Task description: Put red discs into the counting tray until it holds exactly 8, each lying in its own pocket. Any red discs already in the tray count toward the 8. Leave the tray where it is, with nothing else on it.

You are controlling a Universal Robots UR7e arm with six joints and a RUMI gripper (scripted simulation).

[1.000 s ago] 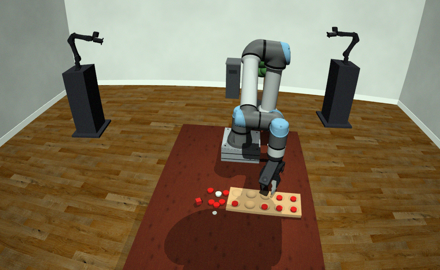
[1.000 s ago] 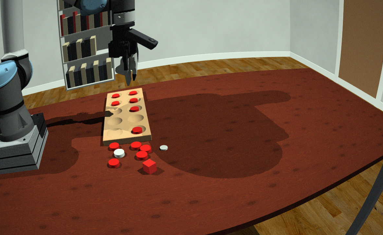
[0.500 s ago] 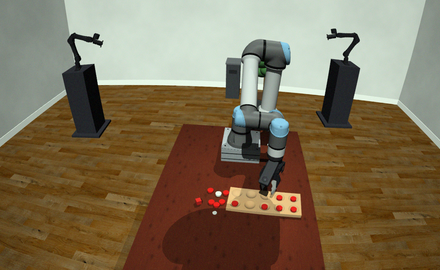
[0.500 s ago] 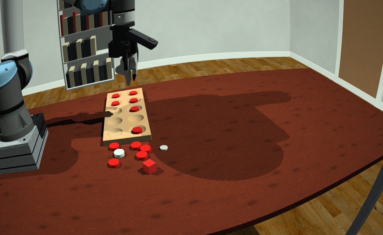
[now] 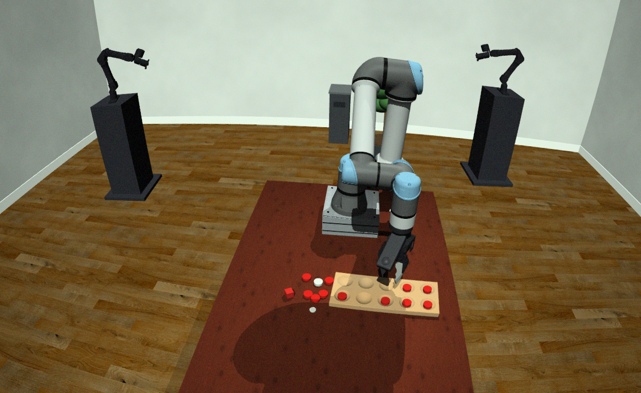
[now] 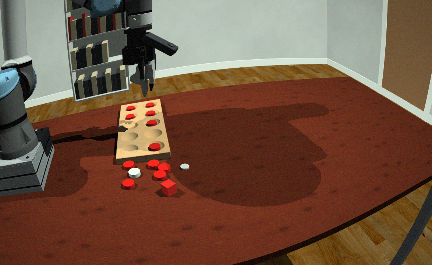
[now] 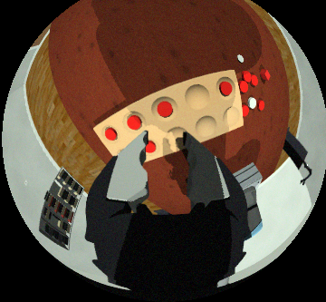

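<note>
Gripper (image 5: 390,282) (image 6: 148,92) (image 7: 166,131) fingers stood partly apart, a modest gap between them, with nothing held. Six discs lay in separate pockets of the counting tray (image 5: 352,293) (image 6: 141,135) (image 7: 213,108); two more were required. For the next pick, the outlying red disc (image 5: 306,277) (image 6: 128,183) (image 7: 261,105) called for a wider opening, a vertical descent and clearance from the white disc (image 5: 318,281) (image 6: 134,172) (image 7: 252,102). Dark shadows crossed the red-brown table (image 5: 225,341) (image 6: 244,230) (image 7: 72,66); wooden flooring (image 5: 69,244) (image 6: 425,230) (image 7: 38,75) met pale walls (image 5: 215,58) (image 6: 244,32) (image 7: 15,112).
</note>
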